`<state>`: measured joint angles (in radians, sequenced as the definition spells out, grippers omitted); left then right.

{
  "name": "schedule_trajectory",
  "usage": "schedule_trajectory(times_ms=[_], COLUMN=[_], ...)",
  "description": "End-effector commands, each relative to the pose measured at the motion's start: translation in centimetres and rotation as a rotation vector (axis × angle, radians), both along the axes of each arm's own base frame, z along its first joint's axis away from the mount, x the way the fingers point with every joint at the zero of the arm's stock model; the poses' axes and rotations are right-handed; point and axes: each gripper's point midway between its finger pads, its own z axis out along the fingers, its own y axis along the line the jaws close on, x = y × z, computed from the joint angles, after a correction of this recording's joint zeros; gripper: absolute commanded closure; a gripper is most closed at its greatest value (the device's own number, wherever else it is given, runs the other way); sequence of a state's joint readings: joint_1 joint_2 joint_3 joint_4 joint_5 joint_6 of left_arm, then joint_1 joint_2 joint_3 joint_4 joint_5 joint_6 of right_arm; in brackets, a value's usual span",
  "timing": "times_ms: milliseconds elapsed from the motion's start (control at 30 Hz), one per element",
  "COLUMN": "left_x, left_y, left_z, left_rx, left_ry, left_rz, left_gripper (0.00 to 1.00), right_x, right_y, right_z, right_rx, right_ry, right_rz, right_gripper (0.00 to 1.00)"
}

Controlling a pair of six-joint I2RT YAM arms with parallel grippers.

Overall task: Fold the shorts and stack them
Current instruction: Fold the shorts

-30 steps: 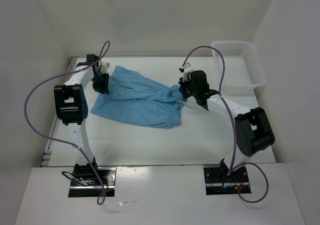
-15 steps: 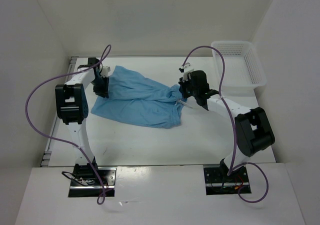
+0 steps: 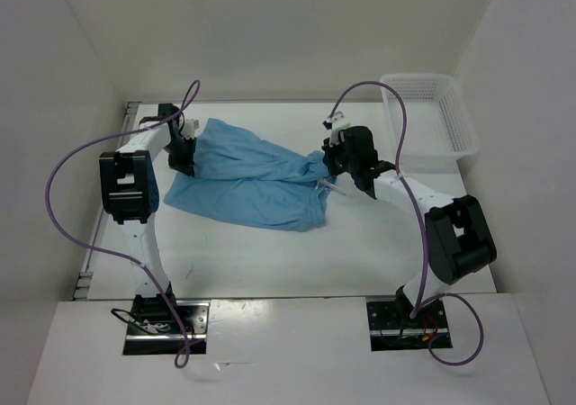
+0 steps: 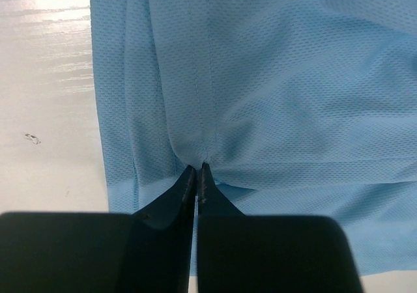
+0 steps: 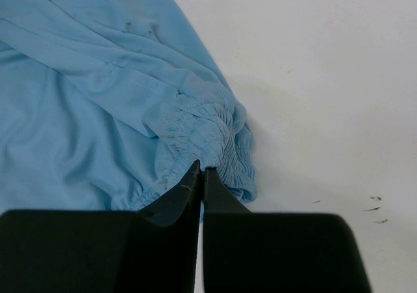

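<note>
The two arm bases sit on metal plates [image 3: 166, 324] at the near edge. Beyond them lies the white table [image 3: 270, 252], glossy and marked with a few small dark specks. The light blue shorts [image 3: 247, 180] lie spread across the middle of the table, between the two arms. The left gripper [image 4: 197, 172] has its jaws pressed together on a fold of the mesh fabric at the left end. The right gripper [image 5: 201, 170] has its jaws pinched tight on the gathered waistband at the right end. A white mesh basket [image 3: 430, 117] stands in the far right corner, apart from the shorts. Plain white walls [image 3: 270, 36] enclose the table at the back and both sides.
</note>
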<state>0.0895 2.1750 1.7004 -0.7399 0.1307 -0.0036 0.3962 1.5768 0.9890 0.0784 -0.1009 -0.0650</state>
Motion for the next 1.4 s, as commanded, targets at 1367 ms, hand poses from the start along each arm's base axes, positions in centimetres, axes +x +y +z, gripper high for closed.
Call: schedule_trajectory(times_ms=[1367], left_x=[1.6], left_y=[-0.1], left_z=[18.0], left_rx=[-0.031], left_ry=[-0.397], left_rz=[-0.017], left_gripper=[1.0], right_x=[-1.2], right_y=[-0.6], right_z=[6.2], right_rx=[0.023], right_ry=[-0.128], right_rz=[0.054], right_gripper=[1.0])
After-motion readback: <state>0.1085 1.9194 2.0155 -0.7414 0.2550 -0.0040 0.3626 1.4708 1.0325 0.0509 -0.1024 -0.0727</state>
